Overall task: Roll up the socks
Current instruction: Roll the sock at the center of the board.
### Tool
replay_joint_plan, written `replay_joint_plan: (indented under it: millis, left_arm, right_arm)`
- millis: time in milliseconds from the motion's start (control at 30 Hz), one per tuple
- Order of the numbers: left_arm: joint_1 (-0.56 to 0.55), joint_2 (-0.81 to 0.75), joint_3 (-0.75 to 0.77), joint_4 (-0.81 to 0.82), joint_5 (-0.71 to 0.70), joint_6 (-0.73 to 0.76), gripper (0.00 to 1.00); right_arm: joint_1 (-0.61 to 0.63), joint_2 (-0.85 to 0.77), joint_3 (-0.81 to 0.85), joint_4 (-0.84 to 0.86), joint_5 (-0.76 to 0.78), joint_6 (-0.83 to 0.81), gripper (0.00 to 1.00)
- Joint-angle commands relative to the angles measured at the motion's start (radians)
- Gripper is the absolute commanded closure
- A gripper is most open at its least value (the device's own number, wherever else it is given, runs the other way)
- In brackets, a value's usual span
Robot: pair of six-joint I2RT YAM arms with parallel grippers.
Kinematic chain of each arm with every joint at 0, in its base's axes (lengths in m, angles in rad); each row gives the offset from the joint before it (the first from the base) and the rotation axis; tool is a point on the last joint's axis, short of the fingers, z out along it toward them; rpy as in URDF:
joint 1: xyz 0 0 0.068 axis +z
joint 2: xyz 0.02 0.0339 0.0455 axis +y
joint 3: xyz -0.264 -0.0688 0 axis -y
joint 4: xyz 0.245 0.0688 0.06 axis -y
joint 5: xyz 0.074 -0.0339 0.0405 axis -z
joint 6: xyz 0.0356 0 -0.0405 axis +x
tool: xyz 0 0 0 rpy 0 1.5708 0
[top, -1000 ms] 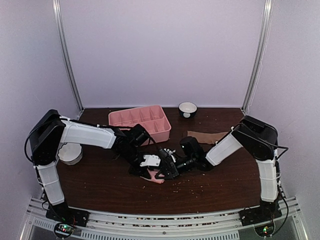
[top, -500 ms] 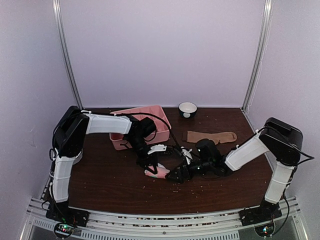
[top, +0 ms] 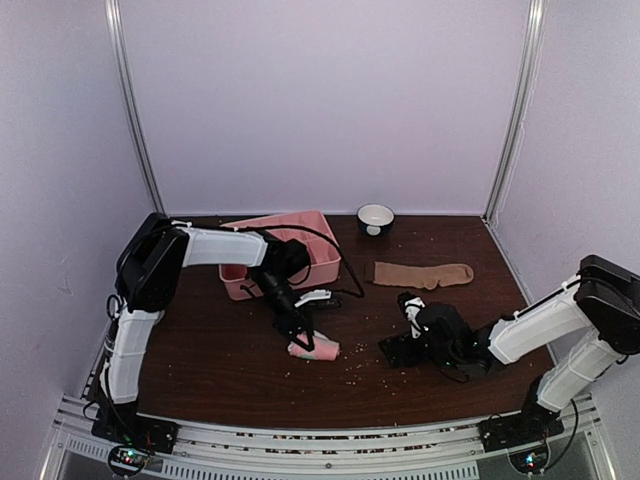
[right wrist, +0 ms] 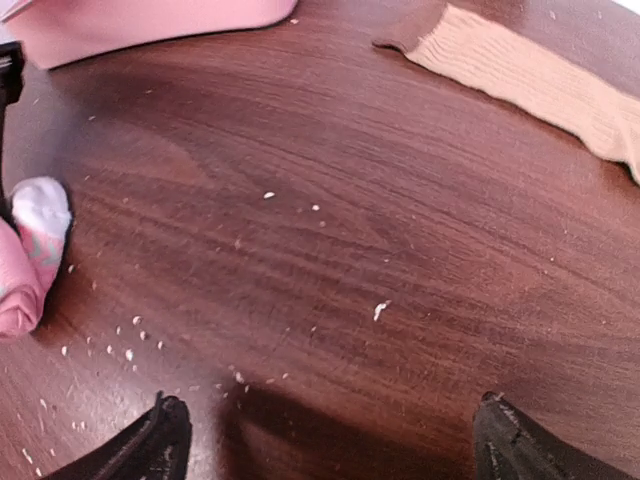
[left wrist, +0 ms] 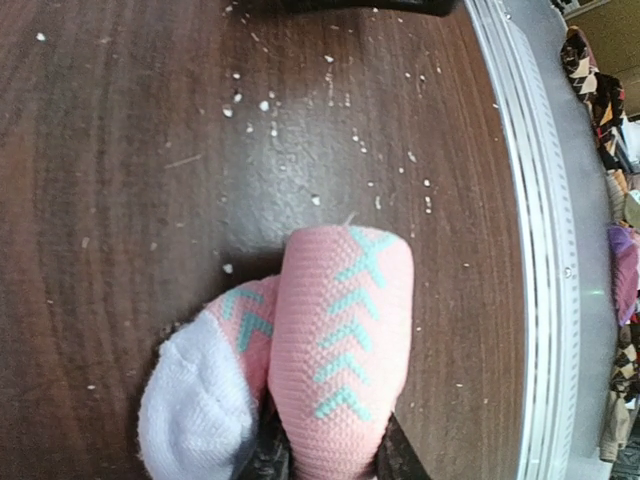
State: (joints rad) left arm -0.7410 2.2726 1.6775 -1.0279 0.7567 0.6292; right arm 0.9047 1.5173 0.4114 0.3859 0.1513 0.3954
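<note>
The pink sock (top: 318, 350) with teal chevrons and a white toe lies rolled into a thick bundle on the dark table, front of centre. My left gripper (top: 303, 338) reaches down onto it and is shut on the roll. In the left wrist view the pink sock (left wrist: 340, 350) fills the gap between the left gripper's (left wrist: 330, 462) two fingers. My right gripper (top: 392, 351) hovers low to the right of the roll, open and empty. Its wrist view shows the right gripper (right wrist: 330, 418) over bare wood. The tan sock (top: 423, 273) lies flat at the back right, and the tan sock (right wrist: 540, 80) is unrolled.
A pink compartmented tray (top: 322, 262) stands behind the left gripper. A small black-and-white bowl (top: 376, 217) stands by the back wall. Pale crumbs are scattered over the table (top: 220, 370). The metal rail (top: 330, 440) runs along the near edge.
The right gripper has opened, let go of the pink sock and drawn back to the right. The left gripper has stayed shut on the roll, which shifted slightly.
</note>
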Motion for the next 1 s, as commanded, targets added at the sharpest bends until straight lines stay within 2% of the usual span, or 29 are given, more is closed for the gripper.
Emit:
replay_joint_plan:
  millis: [0,100,200,367,500,700,867,967]
  left_arm:
    - [-0.011,0.096,-0.047,-0.099,-0.079,0.005,0.87]
    - [-0.012,0.117,-0.045,-0.096,-0.092,-0.036,0.87]
    - [-0.01,0.143,-0.044,-0.084,-0.108,-0.087,0.87]
    - [-0.011,0.166,-0.025,-0.07,-0.195,-0.136,0.85]
    - [-0.035,0.157,-0.025,-0.036,-0.322,-0.158,0.84]
    - [-0.053,0.15,-0.034,-0.017,-0.347,-0.157,0.83]
    - [-0.054,0.159,-0.017,-0.047,-0.316,-0.126,0.78]
    - [-0.054,0.161,-0.003,-0.077,-0.283,-0.088,0.71]
  right_arm:
    - [0.124,-0.027,-0.043,0.176,0.085,-0.143,0.07]
    - [0.262,0.031,-0.007,0.193,0.076,-0.315,0.2]
    - [0.337,0.092,0.054,0.196,0.062,-0.429,0.25]
    - [0.389,0.206,0.221,0.102,0.156,-0.643,0.34]
    - [0.391,0.281,0.318,0.043,0.157,-0.765,0.41]
    - [0.379,0.37,0.403,-0.019,0.126,-0.808,0.56]
    - [0.356,0.443,0.434,-0.037,0.113,-0.798,0.57]
    - [0.329,0.476,0.438,-0.056,0.089,-0.76,0.58]
